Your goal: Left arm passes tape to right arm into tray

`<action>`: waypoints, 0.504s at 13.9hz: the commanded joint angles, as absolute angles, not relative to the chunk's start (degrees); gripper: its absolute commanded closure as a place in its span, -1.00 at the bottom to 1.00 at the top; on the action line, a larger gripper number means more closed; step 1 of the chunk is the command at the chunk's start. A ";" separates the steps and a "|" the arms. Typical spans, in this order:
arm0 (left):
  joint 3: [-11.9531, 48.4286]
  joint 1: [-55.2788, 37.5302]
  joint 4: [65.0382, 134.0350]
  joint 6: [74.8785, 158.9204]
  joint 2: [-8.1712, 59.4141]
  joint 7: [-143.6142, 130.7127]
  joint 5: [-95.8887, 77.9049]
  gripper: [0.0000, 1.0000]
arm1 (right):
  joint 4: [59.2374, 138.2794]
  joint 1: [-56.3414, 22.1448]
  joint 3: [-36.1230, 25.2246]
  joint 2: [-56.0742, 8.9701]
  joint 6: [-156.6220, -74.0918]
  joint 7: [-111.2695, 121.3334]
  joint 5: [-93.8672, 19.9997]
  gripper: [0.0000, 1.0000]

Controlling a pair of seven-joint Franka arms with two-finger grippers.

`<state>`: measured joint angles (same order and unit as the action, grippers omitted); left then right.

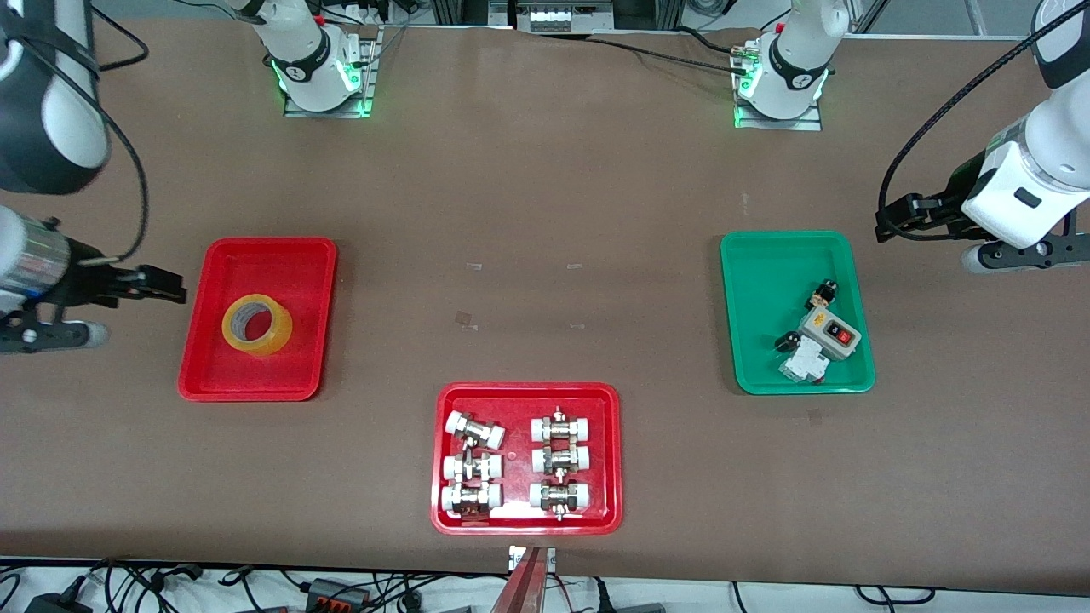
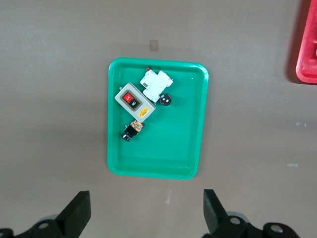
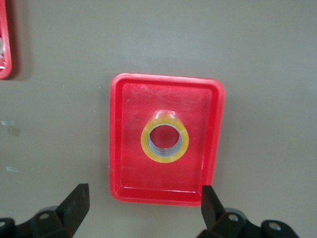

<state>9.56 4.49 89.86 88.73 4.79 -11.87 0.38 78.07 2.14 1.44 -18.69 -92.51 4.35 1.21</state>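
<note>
The tape (image 1: 257,325) lies flat, hole upward, inside the plain red tray (image 1: 213,375) at middle left of the front view. The right gripper (image 3: 143,208) hangs released beside that tray; the left gripper (image 2: 146,213), also released, waits by the green tray (image 2: 193,148).

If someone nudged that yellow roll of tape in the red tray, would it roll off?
Probably not: the tape lies flat on its side in the tray, so it would likely slide. The raised rim should stop it. It looks stiff and light, a hollow ring.

Brown table (image 1: 545,187), cables along edge
</note>
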 commanded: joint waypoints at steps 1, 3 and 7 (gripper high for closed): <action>9.76 5.01 89.65 87.98 4.22 -11.43 -0.18 -1.00 | 72.87 3.16 1.41 -19.52 -89.39 3.52 1.40 -1.00; 9.76 5.01 89.65 87.98 4.22 -11.51 -0.18 -1.00 | 72.86 3.25 1.41 -18.46 -89.47 2.46 1.23 -1.00; 9.76 5.01 89.65 87.89 4.22 -11.51 -0.18 -1.00 | 77.66 3.17 1.15 -14.44 -94.80 2.46 1.67 -1.00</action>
